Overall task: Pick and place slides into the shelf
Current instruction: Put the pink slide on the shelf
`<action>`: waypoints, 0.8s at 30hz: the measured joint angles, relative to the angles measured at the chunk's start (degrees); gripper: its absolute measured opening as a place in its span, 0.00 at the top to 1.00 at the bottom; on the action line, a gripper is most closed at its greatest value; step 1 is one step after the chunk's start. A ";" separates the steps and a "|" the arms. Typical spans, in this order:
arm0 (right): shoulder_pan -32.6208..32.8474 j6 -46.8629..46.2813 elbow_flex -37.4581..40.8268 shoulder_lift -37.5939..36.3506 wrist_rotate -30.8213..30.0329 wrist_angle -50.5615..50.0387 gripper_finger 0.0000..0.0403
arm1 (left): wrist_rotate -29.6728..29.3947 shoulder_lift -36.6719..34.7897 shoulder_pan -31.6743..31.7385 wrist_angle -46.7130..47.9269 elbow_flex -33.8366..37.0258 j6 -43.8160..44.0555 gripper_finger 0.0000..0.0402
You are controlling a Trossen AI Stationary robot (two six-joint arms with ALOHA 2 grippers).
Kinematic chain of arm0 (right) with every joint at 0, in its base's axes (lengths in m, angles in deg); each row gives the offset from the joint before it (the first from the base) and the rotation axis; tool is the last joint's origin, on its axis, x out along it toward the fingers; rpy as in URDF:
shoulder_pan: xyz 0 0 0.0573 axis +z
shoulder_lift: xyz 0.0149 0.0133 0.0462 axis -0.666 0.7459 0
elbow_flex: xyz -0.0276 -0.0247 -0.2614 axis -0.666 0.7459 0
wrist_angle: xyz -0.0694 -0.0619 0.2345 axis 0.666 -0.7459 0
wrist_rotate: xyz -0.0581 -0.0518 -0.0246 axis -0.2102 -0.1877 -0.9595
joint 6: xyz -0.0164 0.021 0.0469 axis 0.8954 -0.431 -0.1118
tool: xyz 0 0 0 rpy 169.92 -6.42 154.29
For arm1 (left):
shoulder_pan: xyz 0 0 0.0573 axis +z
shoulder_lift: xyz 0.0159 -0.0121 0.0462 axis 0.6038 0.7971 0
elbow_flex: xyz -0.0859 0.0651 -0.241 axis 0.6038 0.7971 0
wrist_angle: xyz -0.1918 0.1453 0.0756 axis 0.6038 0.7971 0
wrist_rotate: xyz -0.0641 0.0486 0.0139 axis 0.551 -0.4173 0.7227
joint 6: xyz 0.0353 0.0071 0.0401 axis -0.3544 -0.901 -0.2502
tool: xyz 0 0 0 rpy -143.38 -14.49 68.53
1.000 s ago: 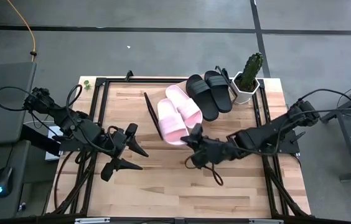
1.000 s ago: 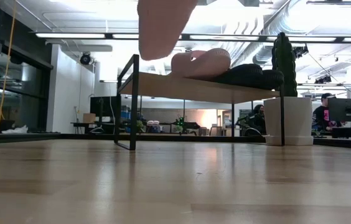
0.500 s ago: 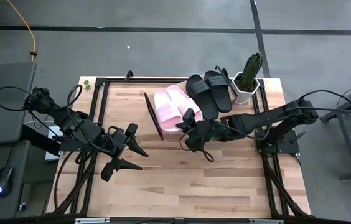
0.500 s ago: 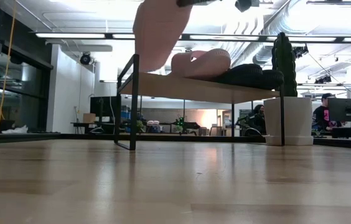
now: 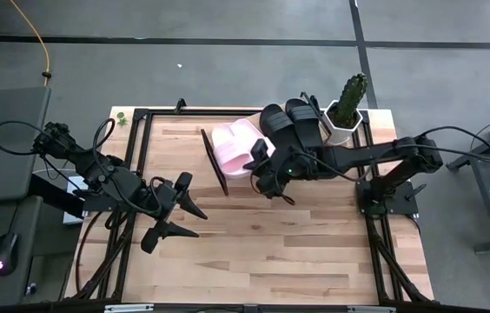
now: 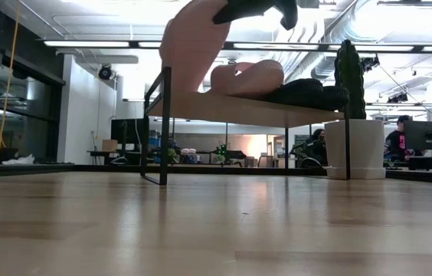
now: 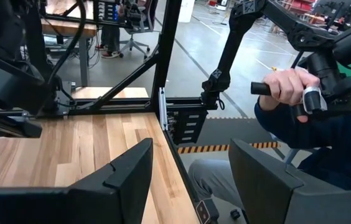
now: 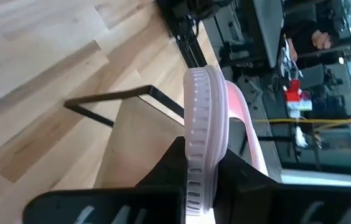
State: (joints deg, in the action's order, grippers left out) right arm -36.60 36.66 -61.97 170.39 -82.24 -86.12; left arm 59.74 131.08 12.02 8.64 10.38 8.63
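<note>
Over shelf's [image 5: 221, 163] end: pink slide [image 5: 230, 149].

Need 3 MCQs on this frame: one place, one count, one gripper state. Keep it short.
1. Where does the cactus pot stand?
A. beside the shelf's right end
B. by the left gripper
C. at the table's front edge

2. How many black slides lie on the shelf?
A. none
B. two
C. four

3. The right gripper is:
A. open and empty
B. shut on a pink slide
C. shut on a black slide

Key: 1 A, high view shows it beside the black pair; 2 B, two lie side by side; 3 B, wrist view shows fingers pinching the pink sole edge.
</note>
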 joint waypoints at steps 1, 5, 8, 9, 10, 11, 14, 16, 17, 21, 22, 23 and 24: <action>-0.31 0.00 0.01 0.01 0.95 0.00 0.97 | 0.00 0.00 0.00 0.00 0.00 0.00 0.50; -1.06 0.07 0.00 0.01 2.74 0.00 0.97 | 0.02 0.00 0.00 0.00 0.00 0.00 0.50; -1.09 0.19 0.00 0.01 3.11 0.03 0.97 | 0.02 0.00 -0.01 -0.02 0.00 0.00 0.50; -1.11 0.34 0.00 0.01 3.20 0.04 0.97 | 0.02 0.00 -0.01 -0.02 0.00 -0.01 0.50; -1.14 0.73 0.00 0.01 3.20 0.02 0.97 | 0.02 0.00 0.00 -0.02 0.00 0.00 0.50; -1.28 1.11 0.00 0.01 3.22 0.03 0.97 | 0.02 0.00 0.00 -0.04 0.00 0.00 0.50; -1.89 1.25 0.00 0.01 3.61 0.19 0.97 | 0.01 0.00 0.00 -0.28 0.00 0.00 0.50; -2.68 1.21 0.01 0.04 4.05 0.11 0.97 | 0.02 0.00 0.00 -0.32 0.00 0.00 0.50; -3.11 1.17 0.01 0.04 4.51 0.10 0.97 | 0.00 0.00 0.00 -0.33 0.00 0.00 0.50; -4.17 0.96 0.00 0.10 5.97 0.26 0.97 | 0.00 0.00 0.00 -0.31 0.00 -0.01 0.50; -4.41 0.43 0.00 0.30 6.41 0.42 0.98 | 0.01 0.00 -0.01 -0.30 0.00 0.00 0.50; -4.56 -0.04 0.00 0.45 7.03 0.47 0.98 | 0.02 0.00 0.00 -0.31 0.00 0.00 0.50; -4.72 -0.31 0.00 0.51 7.64 -0.03 0.98 | 0.02 0.02 0.00 -0.29 0.01 -0.02 0.50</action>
State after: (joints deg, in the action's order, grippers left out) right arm -41.32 36.35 -61.97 170.90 -74.60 -86.15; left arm 59.76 131.10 12.02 8.35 10.39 8.61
